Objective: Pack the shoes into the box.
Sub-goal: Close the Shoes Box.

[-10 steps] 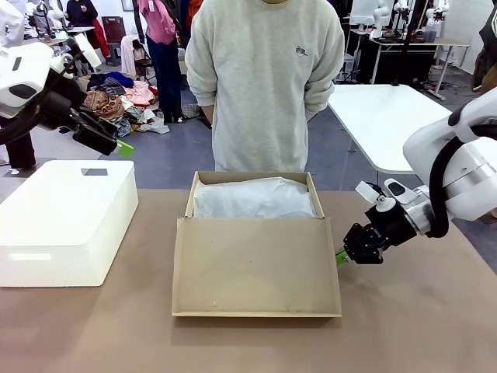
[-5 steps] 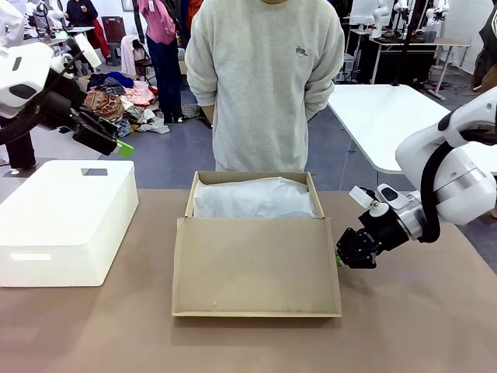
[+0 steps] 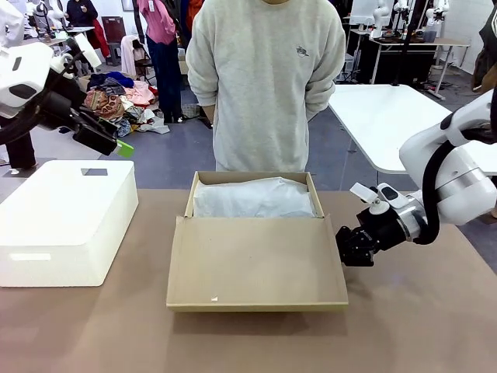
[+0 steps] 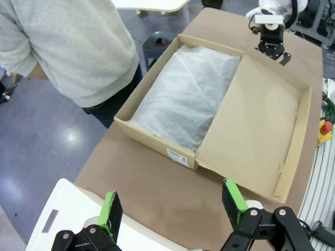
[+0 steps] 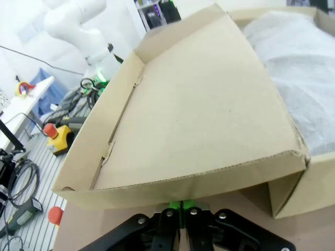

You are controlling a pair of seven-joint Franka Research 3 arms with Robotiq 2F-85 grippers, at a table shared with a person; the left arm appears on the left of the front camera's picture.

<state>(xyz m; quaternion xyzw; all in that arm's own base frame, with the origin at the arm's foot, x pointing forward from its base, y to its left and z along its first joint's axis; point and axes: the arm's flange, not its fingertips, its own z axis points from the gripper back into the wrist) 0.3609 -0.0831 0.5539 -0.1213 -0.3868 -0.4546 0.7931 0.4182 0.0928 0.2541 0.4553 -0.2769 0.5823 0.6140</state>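
Box [image 3: 252,203]: the tan carton lies mid-worktop, its open tray on the far side toward the person, its hinged lid [image 3: 256,263] folded out toward me.
Lining: white tissue paper [image 3: 252,198] fills the tray and hides whatever lies under it; I cannot tell whether the shoes are beneath it.
Lid attitude: the near edge of the lid stands a little off the worktop [image 3: 404,326], casting a shadow below; I judge this is because I am prising it up from the side.
Right hand [image 3: 347,247]: fingers pressed fully together, gripping nothing; it sits at the lid's right edge, low to the worktop. In the right wrist view the green pads [image 5: 180,206] point under the lid's side flap, a closed wedge being better suited than open fingers to slipping beneath thin card.
Left hand [image 4: 172,209]: fingers spread wide and empty, held high and well apart from the box, above the white block [image 3: 66,217]; I judge it is parked there to keep the lid's swing free.
Person [image 3: 264,78]: stands just behind the box, hands out of sight behind the body, taking no part.
Step in hand: by my reading, raising the lid to fold it over the tray.
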